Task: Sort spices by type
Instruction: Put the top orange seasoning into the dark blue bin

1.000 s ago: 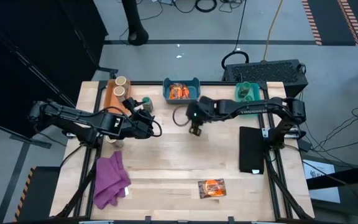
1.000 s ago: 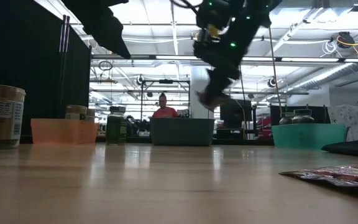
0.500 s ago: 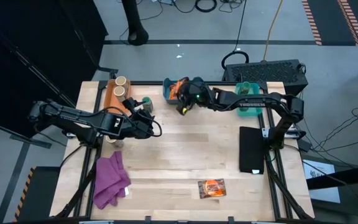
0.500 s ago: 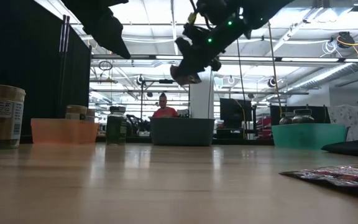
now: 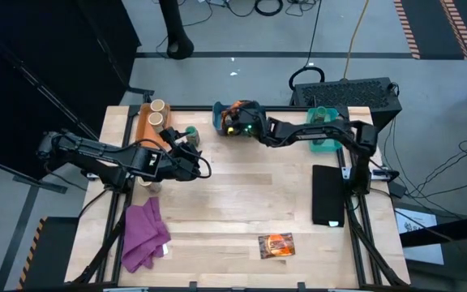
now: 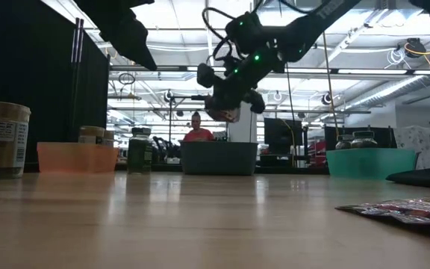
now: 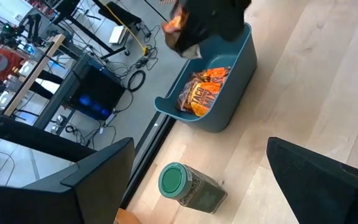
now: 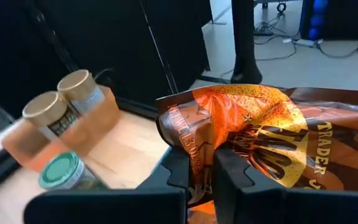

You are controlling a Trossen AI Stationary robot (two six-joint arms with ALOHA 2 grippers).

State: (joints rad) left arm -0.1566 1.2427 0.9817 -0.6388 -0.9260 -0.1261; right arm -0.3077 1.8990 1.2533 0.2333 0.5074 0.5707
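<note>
Your right tool point(image 5: 235, 122) hangs in the air over the blue plastic bin point(image 5: 218, 122) at the far edge of the wooden counter point(image 5: 242, 203), its two dark fingers point(image 8: 194, 168) pinched tight on a crumpled orange-and-dark printed spice packet point(image 8: 260, 146). In the low view the packet point(image 6: 226, 112) dangles clear above the bin's rim point(image 6: 219, 158). At least one more orange packet point(image 7: 201, 96) already lies inside that bin.

Your left tool point(image 5: 193, 158) waits over the counter's left side with its fingers spread wide — nothing between them. Just beyond it a small dark-green cylindrical jar with a green lid point(image 7: 185, 186) stands upright on the wood, between the blue bin and the orange plastic bin point(image 5: 148, 130). Two small tan jars with cream tops point(image 5: 156, 113) stand upright inside the orange bin.

A teal plastic bin point(image 5: 324, 120) sits at the far right, partly under the right arm; what it holds you cannot make out from above. One flat orange-and-dark packet point(image 5: 276, 245) lies alone near the counter's front edge, well apart from the bins. Another tan jar point(image 6: 2, 138) stands at the left in the low view. A crumpled purple cloth point(image 5: 144, 235) lies at the front left, and a flat black pad point(image 5: 328, 195) rests on the right side.
</note>
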